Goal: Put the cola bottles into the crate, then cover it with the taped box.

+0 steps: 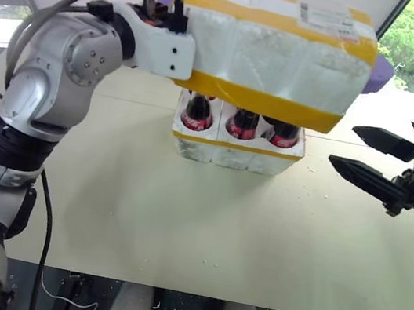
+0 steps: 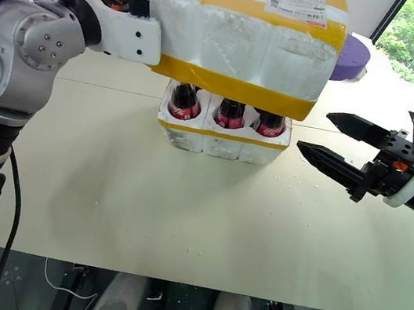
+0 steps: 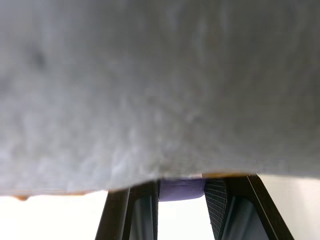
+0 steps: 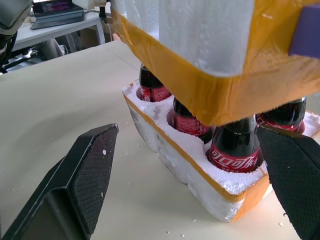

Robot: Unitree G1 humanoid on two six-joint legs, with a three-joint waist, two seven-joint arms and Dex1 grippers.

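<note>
Left claw (image 1: 166, 17) clamps the yellow-taped white foam box (image 1: 276, 51), tilted over red-capped cola bottles (image 1: 242, 123) in the white styrofoam crate (image 1: 235, 150), ready to cap them. Right claw (image 1: 373, 157) waits alongside, spread wide.

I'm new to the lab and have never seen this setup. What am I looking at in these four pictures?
A two-armed robot works at a table. The two wide pictures come from cameras in its head, looking down; the two close-ups come from cameras on its wrists.

On the table stands a low white crate with cola bottles in its wells. The left gripper, at the far end of the left arm, is shut on a big taped box and holds it in the air above the bottles. The right gripper waits open beside the crate, holding nothing. Something purple lies behind the box.
</note>
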